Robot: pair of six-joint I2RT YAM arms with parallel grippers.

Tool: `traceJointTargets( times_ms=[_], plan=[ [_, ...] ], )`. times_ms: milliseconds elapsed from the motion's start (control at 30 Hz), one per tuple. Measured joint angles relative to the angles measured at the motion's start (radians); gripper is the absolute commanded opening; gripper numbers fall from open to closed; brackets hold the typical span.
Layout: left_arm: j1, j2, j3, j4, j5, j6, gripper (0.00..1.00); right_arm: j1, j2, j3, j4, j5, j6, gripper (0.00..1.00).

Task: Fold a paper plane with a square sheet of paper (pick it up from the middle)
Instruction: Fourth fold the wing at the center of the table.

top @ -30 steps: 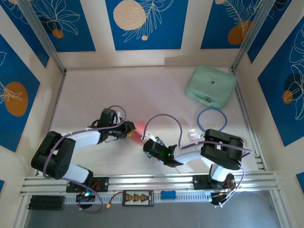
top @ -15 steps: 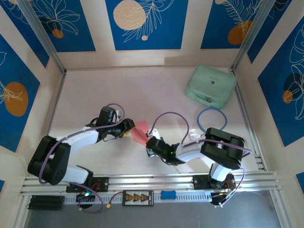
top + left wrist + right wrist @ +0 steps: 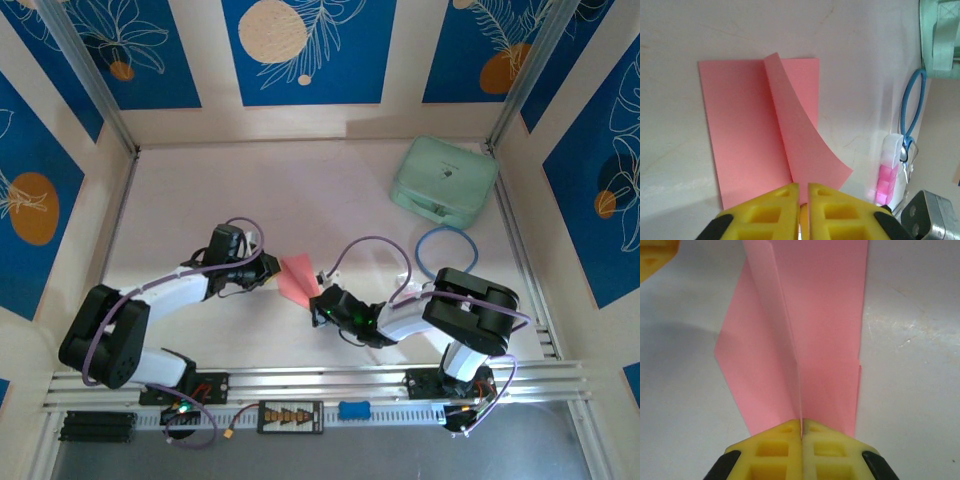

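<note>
Tabletop (image 3: pixel 330 190): left gripper (image 3: pixel 801 187) now beside paper (image 3: pixel 747 130)

Thin matte paper sheet (image 3: pixel 745 140); smooth yellow plastic left tool (image 3: pixel 803 189); scuffed white table (image 3: pixel 865 75).

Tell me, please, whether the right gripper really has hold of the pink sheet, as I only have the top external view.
Observer: Yes. The right wrist view shows the right gripper shut on the pink sheet, just where a fold stands upright.
Operator: And the left gripper, please?
Observer: The left wrist view shows the left gripper closing by the sheet's near edge, where one half curls up off the table.
Operator: Does the other half lie flat?
Observer: Yes, the half left of the crease lies flat on the table.
</note>
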Motion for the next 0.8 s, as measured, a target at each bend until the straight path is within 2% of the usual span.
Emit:
traceJointTargets(
  times_ms=[300, 800],
  plan=[
    [-0.051, 0.056, 0.008, 0.064, 0.042, 0.000, 0.06, -0.035, 0.000, -0.030, 0.063, -0.066, 0.090, 0.06],
    [-0.143, 0.188, 0.058, 0.181, 0.063, -0.024, 0.05, -0.068, 0.000, -0.052, 0.113, -0.134, 0.195, 0.07]
  ],
)
